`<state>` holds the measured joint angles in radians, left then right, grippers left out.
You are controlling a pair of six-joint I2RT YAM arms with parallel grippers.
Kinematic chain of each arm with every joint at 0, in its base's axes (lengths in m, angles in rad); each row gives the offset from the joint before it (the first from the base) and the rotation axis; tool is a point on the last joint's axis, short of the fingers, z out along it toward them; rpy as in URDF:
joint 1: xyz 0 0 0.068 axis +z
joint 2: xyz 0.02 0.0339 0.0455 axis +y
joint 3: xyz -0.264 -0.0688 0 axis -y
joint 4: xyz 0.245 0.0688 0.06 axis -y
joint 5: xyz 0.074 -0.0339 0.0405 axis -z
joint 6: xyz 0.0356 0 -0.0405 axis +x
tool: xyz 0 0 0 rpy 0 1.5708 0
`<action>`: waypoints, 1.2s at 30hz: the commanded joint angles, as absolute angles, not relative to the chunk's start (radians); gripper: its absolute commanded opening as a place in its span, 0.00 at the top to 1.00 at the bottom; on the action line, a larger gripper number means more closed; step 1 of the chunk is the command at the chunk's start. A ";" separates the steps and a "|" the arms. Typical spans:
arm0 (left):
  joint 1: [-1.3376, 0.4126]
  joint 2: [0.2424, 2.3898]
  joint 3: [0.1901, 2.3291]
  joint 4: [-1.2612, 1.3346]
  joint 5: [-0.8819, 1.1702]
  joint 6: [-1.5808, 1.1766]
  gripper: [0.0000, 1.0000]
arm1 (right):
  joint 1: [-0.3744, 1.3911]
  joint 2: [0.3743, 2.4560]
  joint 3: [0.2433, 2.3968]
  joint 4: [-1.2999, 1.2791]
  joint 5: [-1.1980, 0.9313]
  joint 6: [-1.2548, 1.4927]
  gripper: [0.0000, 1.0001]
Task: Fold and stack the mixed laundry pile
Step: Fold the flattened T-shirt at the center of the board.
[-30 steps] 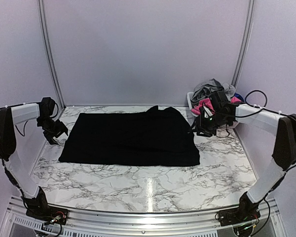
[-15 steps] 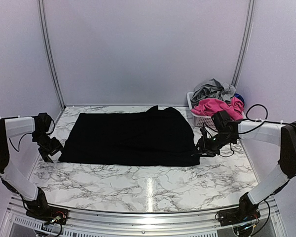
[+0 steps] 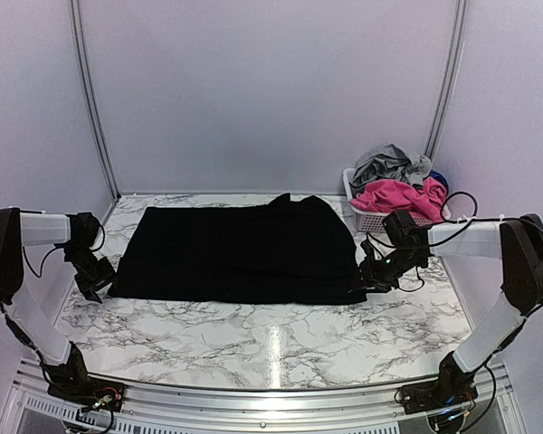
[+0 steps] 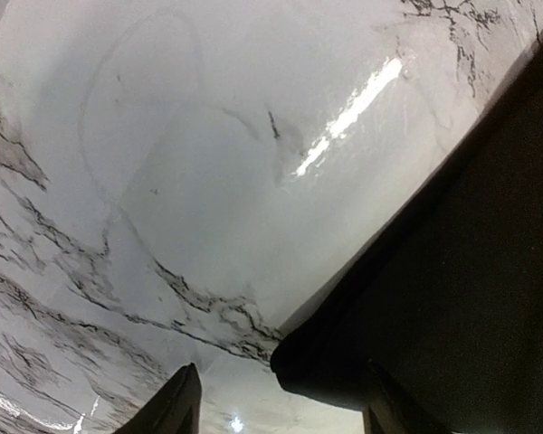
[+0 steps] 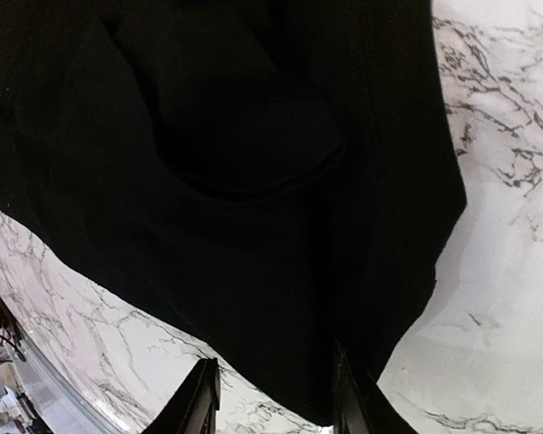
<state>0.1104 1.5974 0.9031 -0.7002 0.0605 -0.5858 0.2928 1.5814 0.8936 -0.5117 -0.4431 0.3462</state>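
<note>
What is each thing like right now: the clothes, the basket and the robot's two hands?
Black cloth: spread flat on the table.
Basket: upright, full.
Pink piece: crumpled in the basket.
Grey trousers: crumpled behind the pink piece.
Left hand: open, fingers either side of the cloth's corner.
Right hand: open, fingers either side of another corner.

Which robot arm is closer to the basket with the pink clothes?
Right. The right arm reaches the black cloth at its right corner, just in front of the white basket. The left arm is across the table at the cloth's left corner.
</note>
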 commanded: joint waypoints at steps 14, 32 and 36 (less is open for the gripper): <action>0.121 1.560 0.885 -0.780 0.027 -0.537 1.00 | 0.273 1.531 0.902 -0.655 -0.340 0.331 1.00; 0.117 1.285 0.718 -1.003 0.164 -0.565 1.00 | 0.321 1.271 0.720 -0.897 -0.411 0.381 1.00; 0.108 1.216 0.688 -1.011 0.135 -0.564 0.46 | 0.334 1.234 0.793 -0.952 -0.423 0.363 0.60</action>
<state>0.1127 1.2701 0.7029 -0.9348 0.1486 -0.5549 0.3180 1.2766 0.7189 -0.8661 -0.4133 0.3691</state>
